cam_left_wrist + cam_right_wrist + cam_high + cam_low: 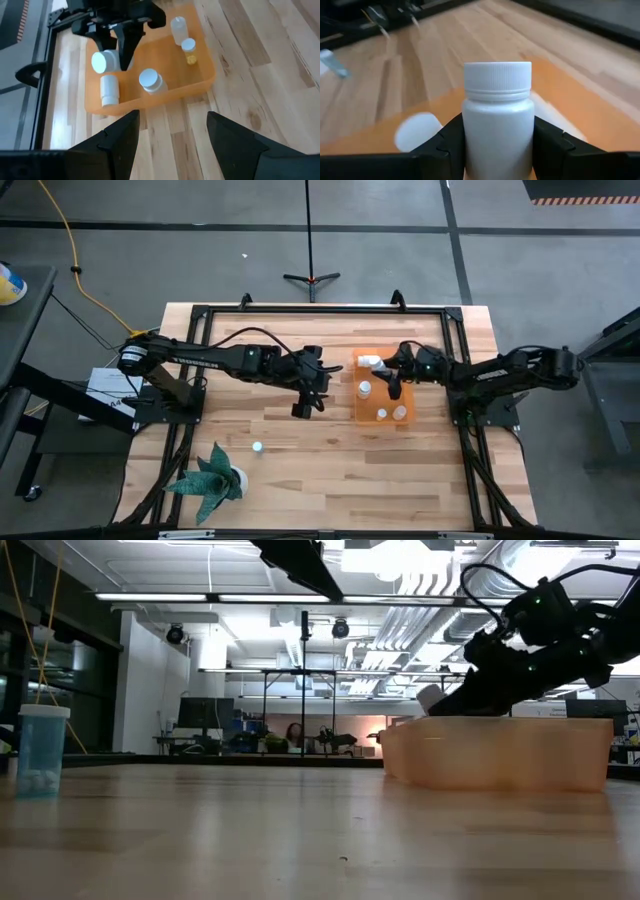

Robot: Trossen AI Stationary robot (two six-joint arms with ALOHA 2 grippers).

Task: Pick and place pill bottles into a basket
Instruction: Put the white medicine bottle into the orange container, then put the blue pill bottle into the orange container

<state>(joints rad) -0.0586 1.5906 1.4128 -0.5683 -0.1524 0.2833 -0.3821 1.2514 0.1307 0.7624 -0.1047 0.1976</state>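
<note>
The orange basket (357,416) stands right of the table's middle; it also shows in the low view (500,755) and the left wrist view (162,52). Several small bottles are in it: one lying (109,91), three upright (150,80) (179,27) (188,50). My right gripper (393,385) is over the basket, shut on a white capped pill bottle (497,115). My left gripper (305,402) is open and empty above the table, just left of the basket. A clear bottle with a pale blue cap (257,447) stands on its base on the table, nearer the front. My right gripper pinches the white bottle's body (470,140) between its two fingers (445,147), one on each side, below the cap. The fingers lie along the bottle, slanting down toward the table's left. The bottle's cap (428,698) sticks out past the fingertips, tilted, about level with the basket's rim.
A small green potted plant (210,478) stands at the table's front left. A black frame (200,315) runs along the table's edges. Bare wood lies in front of the basket and between the arms.
</note>
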